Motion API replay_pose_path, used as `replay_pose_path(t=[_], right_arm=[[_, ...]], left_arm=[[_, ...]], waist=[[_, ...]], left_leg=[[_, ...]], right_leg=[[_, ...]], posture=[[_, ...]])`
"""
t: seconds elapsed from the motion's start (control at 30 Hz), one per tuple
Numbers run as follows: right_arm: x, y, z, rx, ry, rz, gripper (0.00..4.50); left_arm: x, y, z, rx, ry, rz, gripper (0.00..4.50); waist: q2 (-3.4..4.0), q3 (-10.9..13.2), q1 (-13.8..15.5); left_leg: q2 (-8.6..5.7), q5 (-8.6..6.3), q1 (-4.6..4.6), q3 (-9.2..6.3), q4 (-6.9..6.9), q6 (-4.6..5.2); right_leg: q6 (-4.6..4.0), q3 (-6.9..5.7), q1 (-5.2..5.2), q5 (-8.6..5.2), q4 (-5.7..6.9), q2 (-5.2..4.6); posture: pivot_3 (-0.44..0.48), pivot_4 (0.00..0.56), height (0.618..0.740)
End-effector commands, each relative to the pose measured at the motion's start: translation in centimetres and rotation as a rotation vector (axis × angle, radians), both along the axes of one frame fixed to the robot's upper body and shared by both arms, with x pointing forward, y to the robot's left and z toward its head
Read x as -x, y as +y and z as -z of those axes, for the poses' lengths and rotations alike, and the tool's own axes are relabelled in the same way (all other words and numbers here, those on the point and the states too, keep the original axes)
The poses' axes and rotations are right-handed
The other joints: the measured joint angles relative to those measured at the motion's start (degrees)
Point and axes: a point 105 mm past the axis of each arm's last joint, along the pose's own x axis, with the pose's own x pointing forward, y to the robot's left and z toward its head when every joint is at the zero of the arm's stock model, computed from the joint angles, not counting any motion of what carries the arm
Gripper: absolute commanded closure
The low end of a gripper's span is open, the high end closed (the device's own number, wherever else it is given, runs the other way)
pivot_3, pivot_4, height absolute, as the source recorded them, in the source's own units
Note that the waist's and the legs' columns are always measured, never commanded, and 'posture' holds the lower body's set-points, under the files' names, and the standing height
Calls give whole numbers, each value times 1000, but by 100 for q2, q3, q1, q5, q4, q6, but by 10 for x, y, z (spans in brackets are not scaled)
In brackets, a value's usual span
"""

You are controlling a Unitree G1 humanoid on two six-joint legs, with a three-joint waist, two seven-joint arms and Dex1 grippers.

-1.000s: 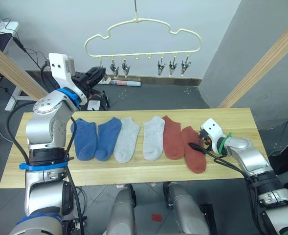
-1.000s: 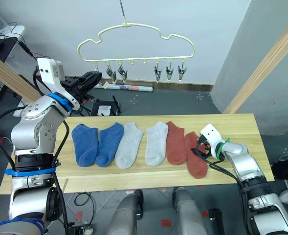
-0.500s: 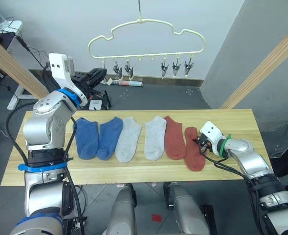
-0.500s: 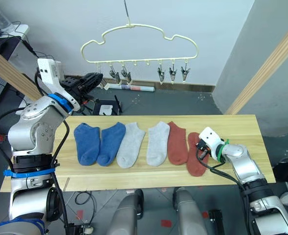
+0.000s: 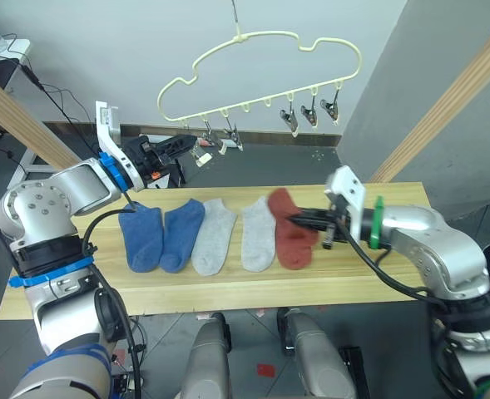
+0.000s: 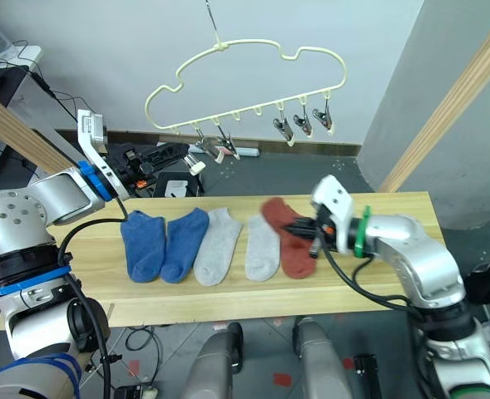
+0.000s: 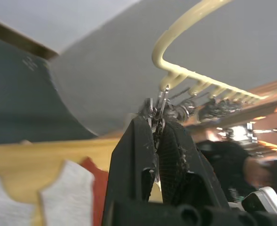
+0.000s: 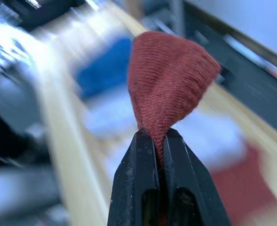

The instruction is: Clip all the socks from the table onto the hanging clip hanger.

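The right gripper [image 6: 304, 229] is clamped on a rust-red sock [image 8: 169, 77]; in its wrist view the two black fingers [image 8: 137, 174] pinch a fold of the fabric and the rest fans out beyond them. From the head views that sock is off the table [image 5: 394, 278], held above the other red sock [image 5: 293, 248], which lies flat beside two grey socks [image 5: 258, 235] and two blue socks [image 5: 161, 238] in a row.

The left gripper [image 7: 156, 136] is closed on one of the small metal clips [image 7: 157, 106] near the left end of the clip hanger [image 5: 261, 62]. The hanger hangs tilted, that end drawn down and toward the table, the other clips dangling free along the lower bar.

To do this step well, I judge that the left gripper should squeeze the clip's handles so its mouth gapes, and keep the hanger steady while it does. The right arm needs to bring the free edge of the sock, not the pinched fold, up into that mouth, approaching from the table side. Enough fabric should sit inside before the clip closes, since soft knit slips out of a shallow bite. The sock should be let go only once the clip has closed on it. The risk is the hanger swinging on its hook as the sock arrives.
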Motion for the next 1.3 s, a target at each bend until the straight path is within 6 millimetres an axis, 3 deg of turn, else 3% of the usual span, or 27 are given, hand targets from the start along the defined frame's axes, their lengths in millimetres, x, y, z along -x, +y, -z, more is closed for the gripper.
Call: replay_pose_path(t=[0.03, 0.27, 0.5, 1.3], right_arm=[[-6, 14, 4, 3, -6, 10, 4483], [-19, 29, 1, -8, -44, 7, 4483], [-28, 47, -15, -63, -67, 3, 4483], [-46, 61, -34, -96, -86, 23, 4483]], left_arm=[[5, 1, -11, 21, -22, 19, 4422], [14, -2, -15, 63, 5, 80, 4422], [20, -3, -14, 54, -4, 92, 4422], [22, -2, -16, 22, -65, 72, 4422]], waist=[[0, 0, 17], [-1, 0, 91], [-2, 0, 71], [-3, -1, 90]], left_leg=[[-1, 0, -1, 2, 0, 0], [-11, 0, -10, 10, -2, -1], [-6, 3, -9, 6, -2, -6], [-9, 4, -10, 3, -3, -9]], right_leg=[[0, 0, 0, 0, -2, -2], [0, 1, -6, 0, -9, -20], [0, -3, -7, 0, -4, -17], [-2, -8, -7, 1, -3, -23]], posture=[[-31, 375, 740], [-22, 369, 740], [-25, 347, 740], [-14, 347, 740]])
